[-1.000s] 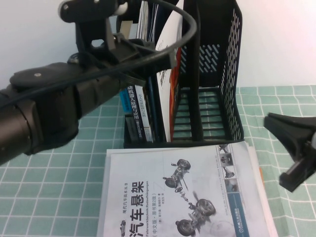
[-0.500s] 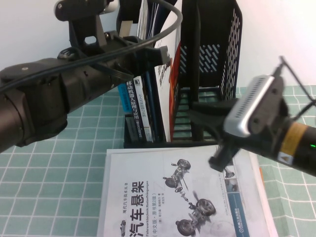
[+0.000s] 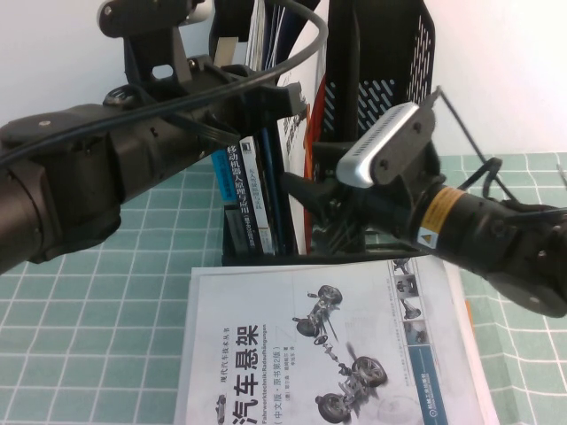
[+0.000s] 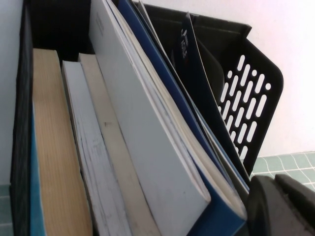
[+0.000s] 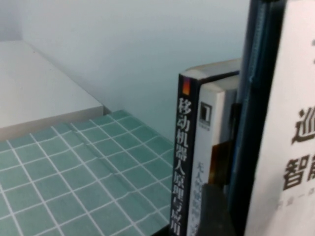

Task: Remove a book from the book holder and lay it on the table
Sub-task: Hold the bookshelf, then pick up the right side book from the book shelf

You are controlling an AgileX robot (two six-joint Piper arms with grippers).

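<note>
**Ana:** Black plastic walls are what matter here. The book holder (image 3: 372,133) stands at the far edge of the table (image 3: 80,336), and the book (image 3: 306,133), white with a red curve on the cover, is upright in it, leaning just beside the divider of the empty slot.

**Ben:** And the right gripper (image 3: 297,190)?

**Ana:** At the holder's front, low down, right at the book's front edge, jaws spread wide and nothing between them. To do this well I'd get one finger on each side of that thin cover, close only on this book and not the blue-spined books (image 3: 252,199) next to it, then draw it out along the slot so it doesn't rake the divider or tip the holder.

**Ben:** The left gripper (image 3: 292,97)?

**Ana:** Up high at the tops of the books in the holder. It's closed; its own camera just looks down on the book tops.

**Ben:** Room to lay it down?

**Ana:** Less than you'd like. The green checked cloth is flat, but a car suspension book (image 3: 328,345) already lies at the near edge, right in front of the holder. Bare cloth remains toward the left and right sides. Behind it all is a plain pale wall.
</note>
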